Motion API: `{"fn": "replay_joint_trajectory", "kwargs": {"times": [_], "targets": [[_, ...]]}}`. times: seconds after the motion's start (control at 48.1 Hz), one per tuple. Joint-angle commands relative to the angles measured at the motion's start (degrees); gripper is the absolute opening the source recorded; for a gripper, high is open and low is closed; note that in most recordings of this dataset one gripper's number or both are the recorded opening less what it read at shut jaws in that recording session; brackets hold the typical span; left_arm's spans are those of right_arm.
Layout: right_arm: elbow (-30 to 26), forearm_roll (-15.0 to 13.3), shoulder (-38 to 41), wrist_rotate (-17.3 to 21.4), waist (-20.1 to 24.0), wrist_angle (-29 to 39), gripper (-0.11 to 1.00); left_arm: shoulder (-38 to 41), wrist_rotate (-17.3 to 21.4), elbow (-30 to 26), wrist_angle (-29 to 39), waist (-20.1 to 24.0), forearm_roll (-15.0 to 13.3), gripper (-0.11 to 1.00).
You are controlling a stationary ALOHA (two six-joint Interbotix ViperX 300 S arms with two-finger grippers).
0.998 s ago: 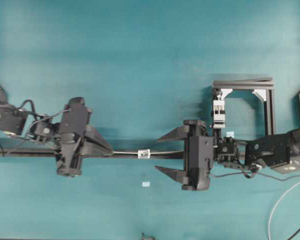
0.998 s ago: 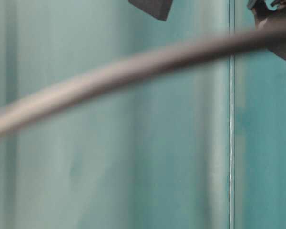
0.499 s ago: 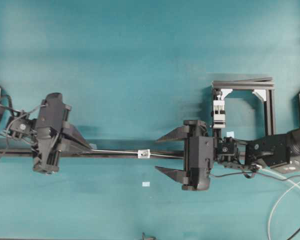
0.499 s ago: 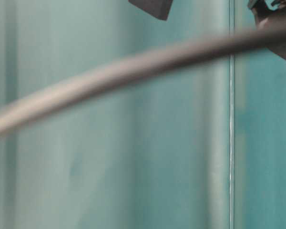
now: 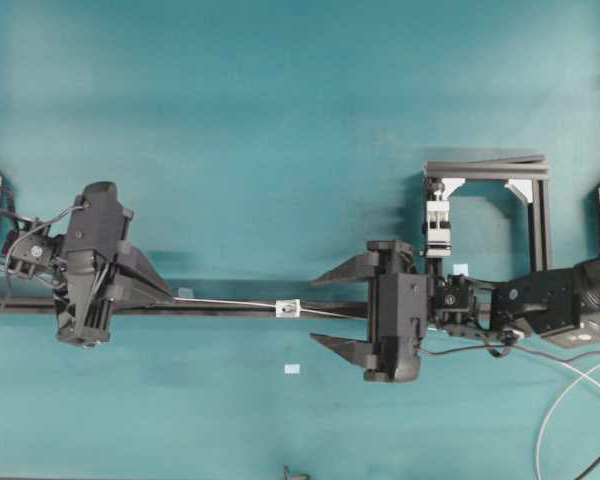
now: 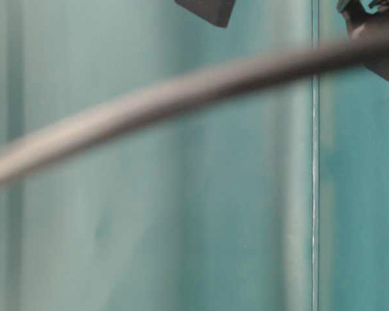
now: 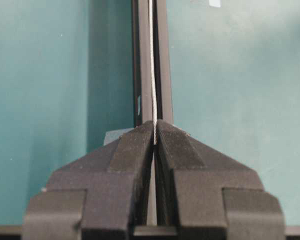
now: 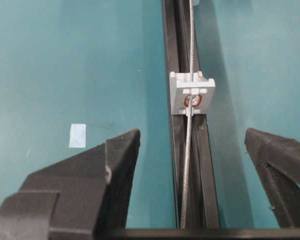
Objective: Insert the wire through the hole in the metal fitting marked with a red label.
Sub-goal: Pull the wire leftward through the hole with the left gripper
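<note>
The thin silver wire (image 5: 230,302) lies along the black rail (image 5: 40,308) and passes through the hole (image 8: 193,100), ringed in red, of the small silvery metal fitting (image 5: 288,308). In the right wrist view the wire (image 8: 186,170) comes out of the fitting (image 8: 192,87) and runs on towards the camera. My left gripper (image 5: 170,297) sits at the left, shut on the wire's left end; its fingertips (image 7: 140,135) pinch the wire (image 7: 152,60). My right gripper (image 5: 318,310) stands open just right of the fitting, its jaws wide either side of the rail and wire.
A black frame (image 5: 485,168) with a white-and-black clamp block (image 5: 437,225) stands at the back right. A small white tape patch (image 5: 292,369) lies in front of the rail. A white cable (image 5: 570,390) curves at the right. The table-level view is blocked by a blurred cable (image 6: 181,91).
My left gripper has moved left along the rail, still shut on the wire. The right gripper has stayed open in the same place.
</note>
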Motion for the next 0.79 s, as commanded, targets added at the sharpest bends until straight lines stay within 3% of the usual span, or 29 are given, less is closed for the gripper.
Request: {"fn": "replay_joint_trajectory", "kwargs": {"times": [0.0, 0.104, 0.208, 0.478, 0.769], "targets": [[-0.35, -0.18, -2.20, -0.09, 0.09, -0.26, 0.92, -0.44, 0.18, -0.62, -0.18, -0.09, 0.18, -0.10], [-0.35, -0.09, -2.20, -0.09, 0.09, -0.18, 0.92, -0.44, 0.18, -0.44, -0.18, 0.18, 0.18, -0.04], [-0.35, -0.18, -2.20, -0.09, 0.18, -0.26, 0.92, -0.35, 0.18, -0.09, -0.18, 0.18, 0.18, 0.10], [-0.18, -0.18, -2.20, -0.09, 0.09, -0.18, 0.92, -0.44, 0.26, -0.26, -0.18, 1.14, 0.18, 0.83], [2.46, -0.18, -6.42, -0.26, 0.09, -0.53, 0.92, -1.67, 2.20, -0.53, -0.44, 3.60, 0.70, 0.84]]}}
